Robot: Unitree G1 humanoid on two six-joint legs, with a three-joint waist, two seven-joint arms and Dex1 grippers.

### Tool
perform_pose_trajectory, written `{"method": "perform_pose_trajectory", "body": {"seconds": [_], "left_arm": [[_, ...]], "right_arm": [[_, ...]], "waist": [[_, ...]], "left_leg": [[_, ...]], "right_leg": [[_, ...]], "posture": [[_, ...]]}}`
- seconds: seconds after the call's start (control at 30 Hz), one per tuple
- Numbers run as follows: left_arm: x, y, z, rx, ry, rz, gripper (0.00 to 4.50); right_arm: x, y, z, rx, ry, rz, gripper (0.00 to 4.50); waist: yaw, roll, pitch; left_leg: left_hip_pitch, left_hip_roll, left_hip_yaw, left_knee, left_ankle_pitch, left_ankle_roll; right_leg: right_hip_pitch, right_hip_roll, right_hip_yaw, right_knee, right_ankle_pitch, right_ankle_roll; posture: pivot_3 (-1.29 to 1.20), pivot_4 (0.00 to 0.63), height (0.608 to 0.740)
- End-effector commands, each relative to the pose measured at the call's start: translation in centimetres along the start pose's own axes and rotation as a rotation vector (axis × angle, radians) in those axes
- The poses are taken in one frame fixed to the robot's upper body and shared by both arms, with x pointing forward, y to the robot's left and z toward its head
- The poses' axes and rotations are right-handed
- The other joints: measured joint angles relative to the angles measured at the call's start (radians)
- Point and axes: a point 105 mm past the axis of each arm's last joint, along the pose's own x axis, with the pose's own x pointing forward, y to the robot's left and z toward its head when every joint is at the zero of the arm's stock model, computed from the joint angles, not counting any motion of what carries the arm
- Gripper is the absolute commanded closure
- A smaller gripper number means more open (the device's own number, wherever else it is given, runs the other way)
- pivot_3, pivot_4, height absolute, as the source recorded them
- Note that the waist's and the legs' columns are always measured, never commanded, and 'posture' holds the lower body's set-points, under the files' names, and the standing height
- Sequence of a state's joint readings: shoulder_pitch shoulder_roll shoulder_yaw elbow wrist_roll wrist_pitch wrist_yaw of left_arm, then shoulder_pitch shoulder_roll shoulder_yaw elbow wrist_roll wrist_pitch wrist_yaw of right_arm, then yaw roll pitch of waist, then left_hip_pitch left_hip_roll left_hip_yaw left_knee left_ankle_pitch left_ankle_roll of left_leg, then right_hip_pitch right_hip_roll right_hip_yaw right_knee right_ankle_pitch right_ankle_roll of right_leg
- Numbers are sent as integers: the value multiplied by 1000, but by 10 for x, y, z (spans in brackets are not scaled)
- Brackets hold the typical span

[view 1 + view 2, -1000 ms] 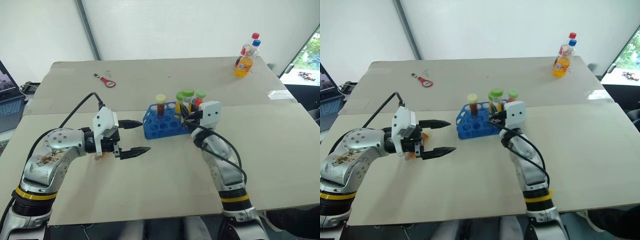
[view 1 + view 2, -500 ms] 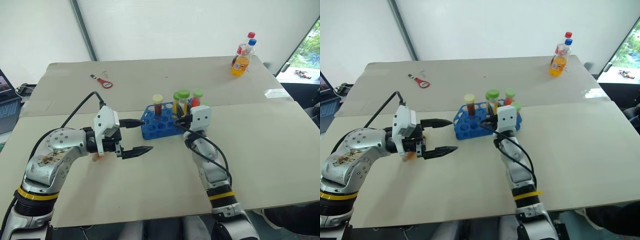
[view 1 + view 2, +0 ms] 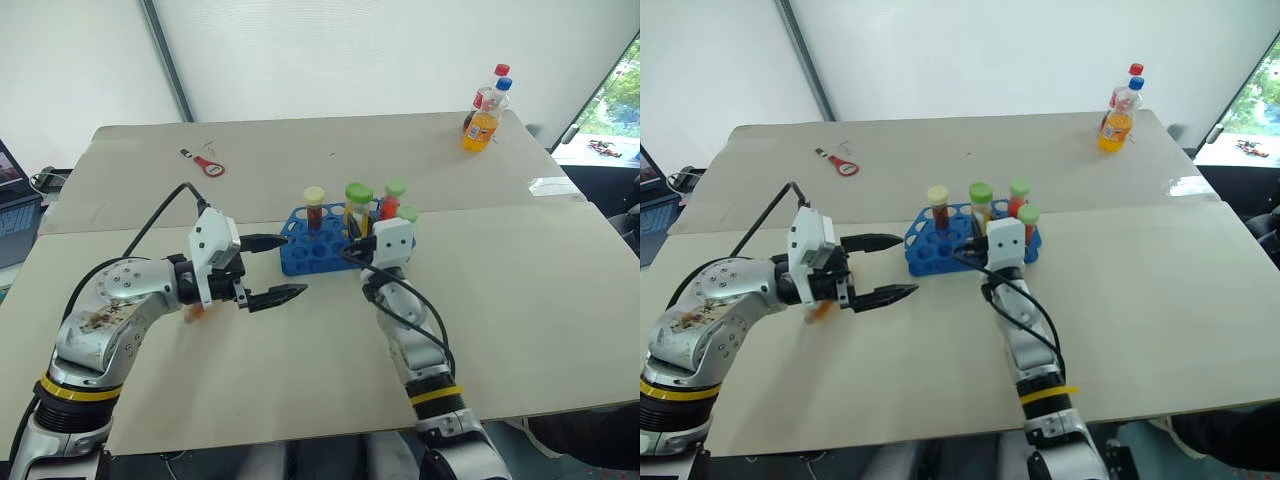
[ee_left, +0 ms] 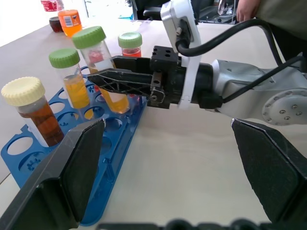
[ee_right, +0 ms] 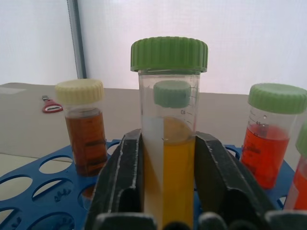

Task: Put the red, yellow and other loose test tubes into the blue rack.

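Right pincer pinches yellow tube standing in rack; tube's foot hidden. Left pincer spread, at rack's 8 o'clock, over desk; orange object behind it unclear.

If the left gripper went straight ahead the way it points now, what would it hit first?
Probably the right gripper, which crosses in front of the open left gripper at the blue rack. Depth is hard to judge; the rack's near edge could come first.
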State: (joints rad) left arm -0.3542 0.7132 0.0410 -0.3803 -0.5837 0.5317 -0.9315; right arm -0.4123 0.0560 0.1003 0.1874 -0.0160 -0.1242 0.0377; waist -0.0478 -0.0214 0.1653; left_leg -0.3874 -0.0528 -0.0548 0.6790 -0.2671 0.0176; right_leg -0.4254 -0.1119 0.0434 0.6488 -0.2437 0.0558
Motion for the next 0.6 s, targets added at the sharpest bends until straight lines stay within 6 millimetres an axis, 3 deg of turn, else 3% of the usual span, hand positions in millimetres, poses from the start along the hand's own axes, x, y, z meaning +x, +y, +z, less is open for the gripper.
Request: {"method": "perform_pose_trajectory", "body": {"seconds": [0.03, 0.13, 0.37, 0.5, 0.6], "left_arm": [[1, 1, 13, 33, -24, 9, 0], [-3, 7, 11, 33, 12, 52, 0], [-37, 33, -5, 23, 248, 197, 0], [-66, 47, -22, 32, 501, 243, 0], [-79, 55, -26, -14, 598, 246, 0]], "right_arm": [[-5, 0, 16, 7, -61, 17, 1564], [-18, 1, 14, -31, -32, 74, 493], [-62, -15, 26, -112, 64, 197, 493], [-88, -3, 47, -145, 117, 552, 493], [-93, 7, 60, -144, 182, 798, 493]], "waist": [[0, 0, 0], [2, 0, 0], [4, 0, 0], [3, 0, 0], [3, -1, 1]], "left_leg": [[0, 0, 0, 0, 0, 0], [0, 0, 0, 0, 0, 0], [0, 0, 0, 0, 0, 0], [1, -1, 0, 0, 0, 1], [4, 0, 1, 1, -1, 1]], "right_leg": [[0, 0, 0, 0, 0, 0], [0, 0, 0, 0, 0, 0], [0, 0, 0, 0, 0, 0], [2, 0, 0, -1, 0, 0], [5, 2, -1, -1, 0, 0]], "posture": [[0, 150, 740], [0, 150, 740], [0, 150, 740], [0, 150, 740], [0, 150, 740]]}}
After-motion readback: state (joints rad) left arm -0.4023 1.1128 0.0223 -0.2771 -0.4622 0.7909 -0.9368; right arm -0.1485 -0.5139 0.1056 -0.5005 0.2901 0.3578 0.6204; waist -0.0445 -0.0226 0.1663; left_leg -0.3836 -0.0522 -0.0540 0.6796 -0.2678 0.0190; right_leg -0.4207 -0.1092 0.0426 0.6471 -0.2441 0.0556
